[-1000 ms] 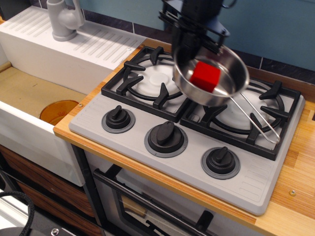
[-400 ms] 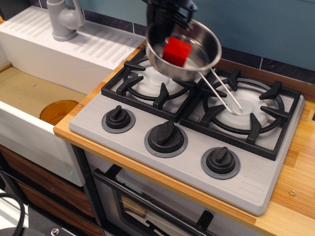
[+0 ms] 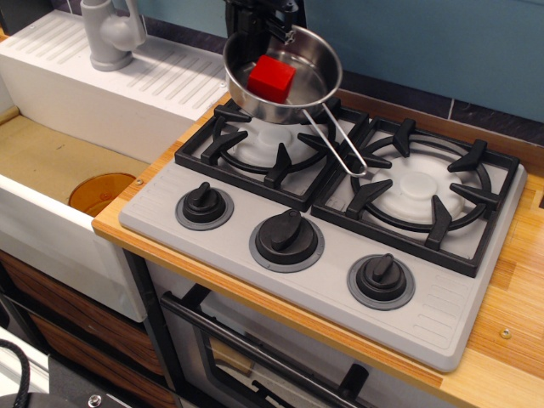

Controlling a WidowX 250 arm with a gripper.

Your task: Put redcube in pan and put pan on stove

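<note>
While the stove [image 3: 323,238] fills most of the counter [image 3: 510,323], running from its left edge beside the sink [image 3: 51,161] almost to the right edge, the step in hand is judged to be the setting-down of the pan [image 3: 283,75] on a burner. That pan hangs above the rear-left burner [image 3: 265,140], toward the back left corner of the counter, and it looks raised off the grate rather than seated, though the gap beneath it is hard to read from this angle. Its thin wire handle [image 3: 336,144] slopes down toward the middle of the stove, the looped end close to the bar between the two grates. The gripper [image 3: 259,21] grips the pan at its far rim, closed on the metal as far as can be seen; its fingertips are hidden behind the rim. Inside the pan lies the redcube [image 3: 272,79], resting toward the near-left wall.

To do this well, keep the pan level so the cube does not slide or tip out, centre it over the white burner disc, and lower it slowly until the base sits flat across the grate fingers. Watch that the handle does not catch on a grate. Release only once the pan sits steady.
</note>
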